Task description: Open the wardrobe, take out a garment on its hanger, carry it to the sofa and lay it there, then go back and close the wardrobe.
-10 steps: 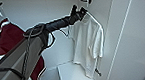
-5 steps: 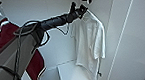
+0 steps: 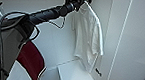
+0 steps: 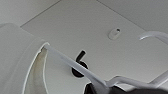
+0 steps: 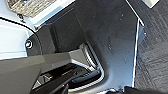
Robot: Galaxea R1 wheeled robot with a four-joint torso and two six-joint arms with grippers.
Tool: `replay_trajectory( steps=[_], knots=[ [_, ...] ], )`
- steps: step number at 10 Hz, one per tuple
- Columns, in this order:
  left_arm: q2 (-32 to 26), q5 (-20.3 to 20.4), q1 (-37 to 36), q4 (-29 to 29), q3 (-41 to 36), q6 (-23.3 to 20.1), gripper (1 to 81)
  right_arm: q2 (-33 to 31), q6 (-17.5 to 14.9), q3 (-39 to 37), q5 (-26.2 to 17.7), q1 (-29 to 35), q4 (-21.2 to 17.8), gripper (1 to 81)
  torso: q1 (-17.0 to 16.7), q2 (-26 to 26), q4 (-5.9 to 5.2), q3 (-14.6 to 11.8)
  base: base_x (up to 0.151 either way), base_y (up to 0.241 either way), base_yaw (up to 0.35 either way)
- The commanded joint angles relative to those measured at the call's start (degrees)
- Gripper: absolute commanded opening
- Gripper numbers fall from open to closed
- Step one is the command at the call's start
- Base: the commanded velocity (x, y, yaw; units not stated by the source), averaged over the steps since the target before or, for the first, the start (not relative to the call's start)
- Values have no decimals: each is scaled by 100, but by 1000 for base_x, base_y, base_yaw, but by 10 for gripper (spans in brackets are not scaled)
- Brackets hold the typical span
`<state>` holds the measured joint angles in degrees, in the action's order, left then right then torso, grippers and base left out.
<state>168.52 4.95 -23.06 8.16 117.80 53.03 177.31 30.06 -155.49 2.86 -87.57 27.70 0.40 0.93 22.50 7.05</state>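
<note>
The garment (image 3: 87, 36), a white short-sleeved T-shirt, hangs inside the open wardrobe (image 3: 53, 44) at the upper right of the head view. My left arm reaches in from the left, and the left gripper (image 3: 81, 1) is shut on the hanger at the shirt's collar. In the left wrist view the white hanger (image 4: 75, 65) runs from the shirt's shoulder (image 4: 22, 62) to the gripper (image 4: 100, 90), and its thin hook (image 4: 155, 36) curves free below the wardrobe's white top panel.
A maroon jacket with white trim (image 3: 31, 61) hangs low on the left, under my arm. A white shelf or box (image 3: 73, 73) sits below the shirt. A white door panel (image 3: 131, 38) stands to the right. The right wrist view shows my dark base (image 5: 112, 37) over dark floor.
The left gripper has risen slightly with the hanger, and the T-shirt has turned more side-on. The whole head view has not shifted.
</note>
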Motion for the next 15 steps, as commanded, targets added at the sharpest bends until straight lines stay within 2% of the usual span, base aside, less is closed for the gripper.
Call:
replay_trajectory(
  steps=[1,2,4,5,6,7,8,13,15],
  knots=[
    [-160,226,-1160,-130,-116,-56,10,-9,8,11,-278,217,-10,811,0,2,-543,0,0,0,0],
    [-239,148,-1091,-191,-203,-65,10,-1,0,11,-278,226,-10,811,0,0,-656,2,0,0,0],
    [-319,-55,-967,-438,-380,-65,10,-27,0,11,-278,226,-10,811,0,0,-1034,2,0,0,0],
    [-301,-152,-924,-534,-398,-56,10,-53,0,2,-278,226,-10,811,0,0,-662,0,0,0,0],
    [-293,-317,-879,-630,-398,-56,10,-105,17,2,-277,235,-19,811,0,0,-863,2,0,0,0],
    [-258,-494,-774,-779,-398,-56,10,-123,17,2,-269,243,-19,811,0,0,-995,2,0,0,0],
    [-257,-686,-669,-919,-449,-56,10,-132,17,2,-243,252,-19,811,0,0,-1049,2,0,0,0],
    [-565,-829,-466,-1211,-1980,-65,10,-132,-18,2,-137,217,8,811,0,0,-1040,2,0,0,0],
    [-266,-811,-440,-1176,-1971,-56,10,-150,-27,29,-84,217,16,811,0,0,-1043,2,0,0,0]
  ],
)
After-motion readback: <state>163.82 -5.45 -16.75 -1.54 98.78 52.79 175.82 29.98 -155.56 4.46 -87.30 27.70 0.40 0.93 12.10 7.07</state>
